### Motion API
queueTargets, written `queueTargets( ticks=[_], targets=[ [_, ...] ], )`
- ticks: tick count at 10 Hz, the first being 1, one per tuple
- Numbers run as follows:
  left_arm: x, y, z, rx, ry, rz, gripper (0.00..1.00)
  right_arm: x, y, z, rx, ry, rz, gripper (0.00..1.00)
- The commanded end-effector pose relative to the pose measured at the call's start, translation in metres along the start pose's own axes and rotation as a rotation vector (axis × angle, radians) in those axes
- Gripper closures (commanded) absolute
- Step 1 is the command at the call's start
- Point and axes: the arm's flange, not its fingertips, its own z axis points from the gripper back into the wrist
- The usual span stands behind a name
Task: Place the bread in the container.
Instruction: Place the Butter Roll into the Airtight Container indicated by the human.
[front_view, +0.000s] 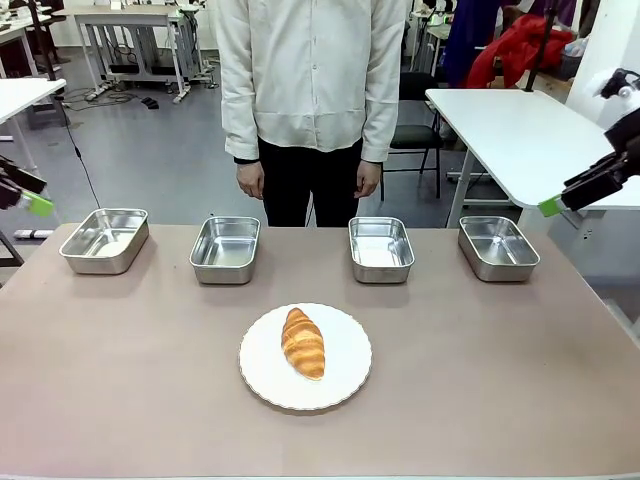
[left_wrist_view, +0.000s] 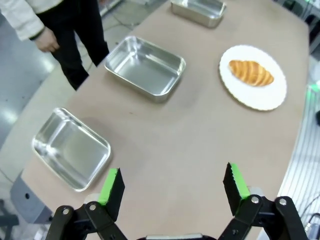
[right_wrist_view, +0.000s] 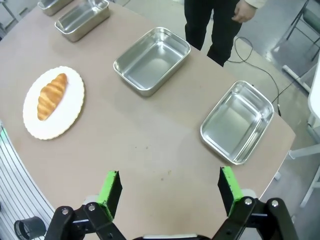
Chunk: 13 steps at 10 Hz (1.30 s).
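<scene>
The left pincer (left_wrist_view: 173, 171) goes first: jaws spread wide, green pads (left_wrist_view: 111, 185) with nothing between them, hanging high by the left end of the worktop (left_wrist_view: 190, 130). The right pincer (right_wrist_view: 167, 175) mirrors it at the other end, likewise released and empty, well up off the surface. Neither is anywhere near the prize.

And there it is: the bread (front_view: 303, 342), a golden ridged croissant, lying slantwise on a round white plate (front_view: 350, 388) mid-worktop, on the robot's side. Beyond it runs a row of four steel containers (front_view: 381, 272), all empty, all alike. Which one is meant, I cannot tell, but the two middle ones sit nearest the plate. Behind the row a person (front_view: 310, 80) stands, hands hanging, touching nothing.

By the look of it nothing has begun, so the reach comes first. Now the handling: this looks light, soft and flaky, not slippery, with a crust likely to crush or shed under a hard squeeze. The best hold is probably across the thick middle, pads on the two long flanks, pincer turned to suit that slant, closing gently. The tapered ends are poor bets, as they could snap off.
</scene>
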Motion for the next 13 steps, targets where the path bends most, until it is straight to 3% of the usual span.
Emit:
queueTargets(
  ticks=[1, 7, 13],
  targets=[
    [-0.017, 0.017, 0.030, -0.071, -0.092, -0.018, 0.00, -0.011, -0.020, 0.009, 0.063, -0.052, 0.022, 0.00],
    [-0.044, 0.026, 0.080, -0.006, -0.195, -0.006, 0.00, -0.020, -0.044, 0.033, 0.099, -0.131, 0.002, 0.00],
    [-0.042, 0.018, 0.089, 0.012, -0.287, 0.062, 0.00, -0.018, -0.046, 0.036, 0.115, -0.162, 0.009, 0.00]
  ],
)
